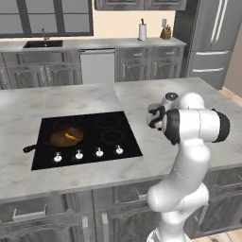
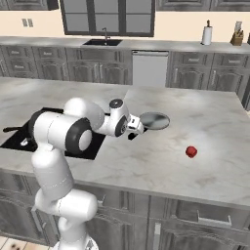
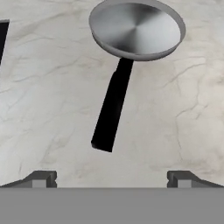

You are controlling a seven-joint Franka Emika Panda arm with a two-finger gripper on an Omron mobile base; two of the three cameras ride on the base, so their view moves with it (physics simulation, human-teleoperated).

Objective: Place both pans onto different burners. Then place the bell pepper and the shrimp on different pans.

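Left base view: cast-iron skillet (image 1: 65,137), rusty inside, on cooktop (image 1: 127,142) centre-left, orange shrimp (image 1: 71,136) in it.
Right base view: steel pan (image 2: 154,120) on the counter at centre, red bell pepper (image 2: 191,152) centre-right.
Hand view: shiny pan top centre, black handle (image 3: 112,107) pointing down; gripper (image 3: 112,178) jaws wide apart, empty.
No readable writing.

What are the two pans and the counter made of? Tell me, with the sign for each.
Steel pan: looks like brushed metal, with a radial silver sheen; handle matt black.
Skillet: probably cast iron, dark rim, rusty-brown inside.
Counter: looks like marble or similar stone, pale grey with veins.
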